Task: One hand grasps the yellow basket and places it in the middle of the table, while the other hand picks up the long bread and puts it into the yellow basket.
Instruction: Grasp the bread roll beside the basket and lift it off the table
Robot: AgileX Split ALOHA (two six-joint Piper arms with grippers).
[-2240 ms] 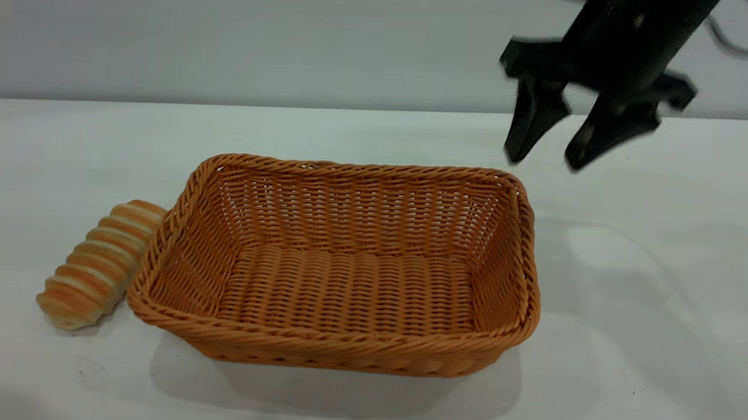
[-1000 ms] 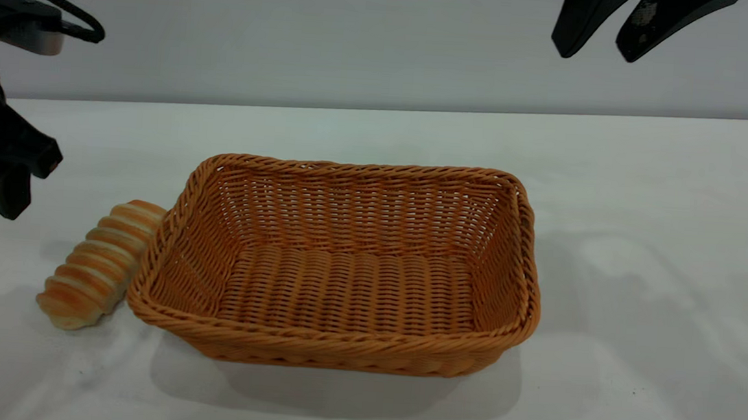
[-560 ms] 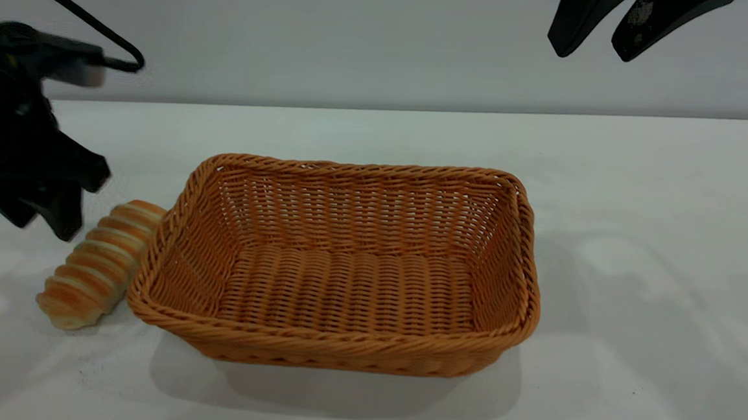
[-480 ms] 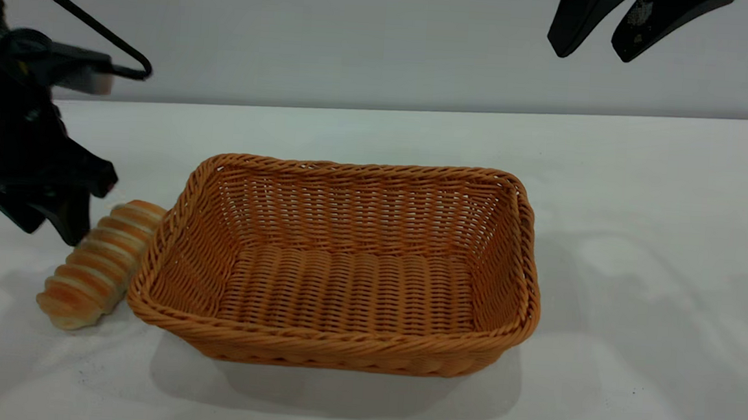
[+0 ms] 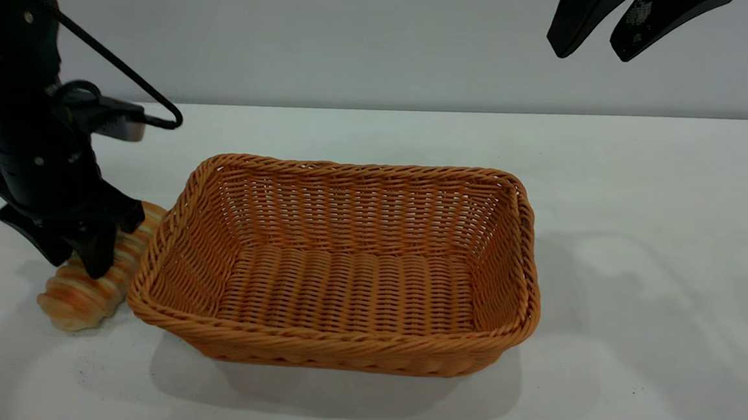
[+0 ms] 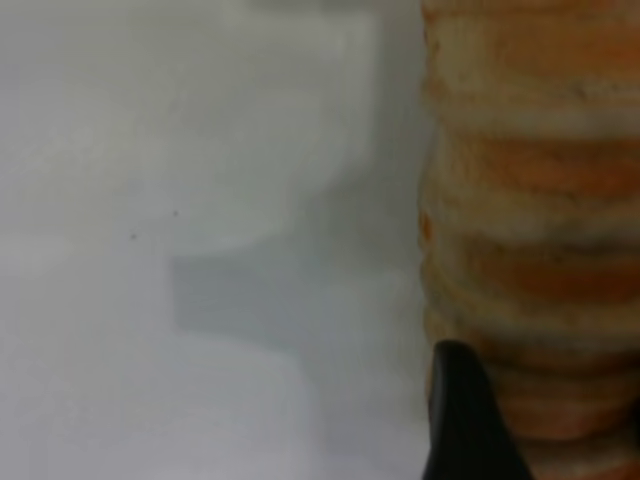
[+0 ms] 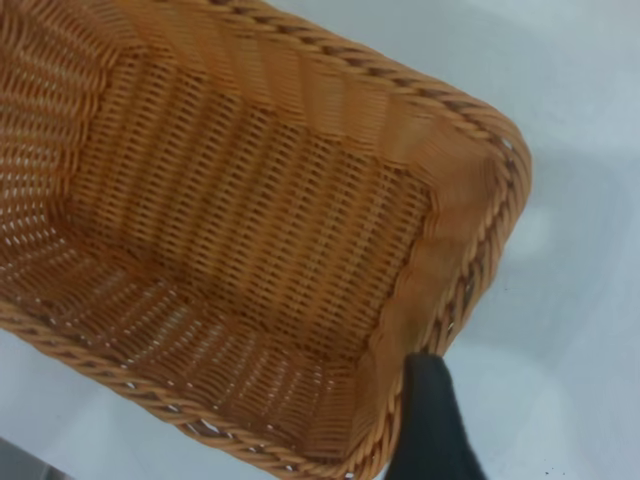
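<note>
The yellow basket [image 5: 339,351] stands empty in the middle of the table [image 5: 647,207]. The long bread [image 5: 76,296] lies on the table against the basket's left end. My left gripper [image 5: 75,263] is down at the bread's middle, open, its fingertips low beside the loaf. In the left wrist view one dark finger [image 6: 465,420] lies along the ridged bread [image 6: 530,200]. My right gripper [image 5: 591,51] hangs open and empty high above the table's back right. The right wrist view looks down into the basket [image 7: 440,250] past one finger [image 7: 430,420].
White tabletop lies in front of the basket and to its right, with a few dark specks [image 5: 633,393]. A pale wall runs behind the table's far edge. The left arm's cable [image 5: 116,67] loops above the bread.
The left arm has come in from the left and lowered onto the bread. The right gripper rose from the basket's back right corner and now holds still. Basket and bread have not moved.
</note>
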